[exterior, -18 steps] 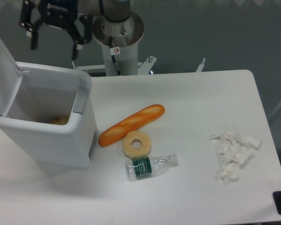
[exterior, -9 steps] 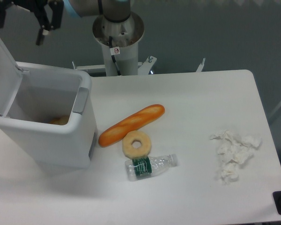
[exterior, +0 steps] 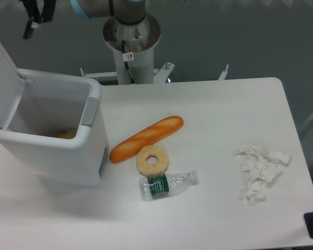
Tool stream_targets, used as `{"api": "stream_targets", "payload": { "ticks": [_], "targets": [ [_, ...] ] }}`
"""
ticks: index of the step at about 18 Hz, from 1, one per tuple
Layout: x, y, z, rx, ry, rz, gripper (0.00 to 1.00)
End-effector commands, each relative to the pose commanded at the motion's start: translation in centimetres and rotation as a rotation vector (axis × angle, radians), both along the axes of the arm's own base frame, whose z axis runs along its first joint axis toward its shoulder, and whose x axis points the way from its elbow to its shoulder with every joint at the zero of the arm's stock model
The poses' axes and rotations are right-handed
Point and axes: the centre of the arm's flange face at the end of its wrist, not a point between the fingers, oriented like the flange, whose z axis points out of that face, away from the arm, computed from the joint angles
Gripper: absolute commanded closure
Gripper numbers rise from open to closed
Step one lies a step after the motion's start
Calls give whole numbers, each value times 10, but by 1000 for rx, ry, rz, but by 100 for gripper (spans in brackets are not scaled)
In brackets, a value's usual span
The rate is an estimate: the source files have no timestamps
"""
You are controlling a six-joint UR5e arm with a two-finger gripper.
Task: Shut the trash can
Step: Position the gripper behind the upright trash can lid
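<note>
A large white trash can sits at the table's left edge, lid standing open. The gripper is cropped at the top — open or shut unclear. Pushing the lid off-centre could shove the can sideways.

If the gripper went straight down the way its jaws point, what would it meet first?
Probably the raised lid of the open trash can. Only part of the gripper shows at the top edge, and one view leaves depth unclear.
</note>
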Motion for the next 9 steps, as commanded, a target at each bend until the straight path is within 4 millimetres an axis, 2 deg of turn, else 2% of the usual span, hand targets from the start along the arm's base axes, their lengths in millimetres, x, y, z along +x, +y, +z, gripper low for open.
{"api": "stream_targets", "payload": {
  "ticks": [9],
  "targets": [
    [3,16,-16,-34,-18,-25,0]
  ]
}}
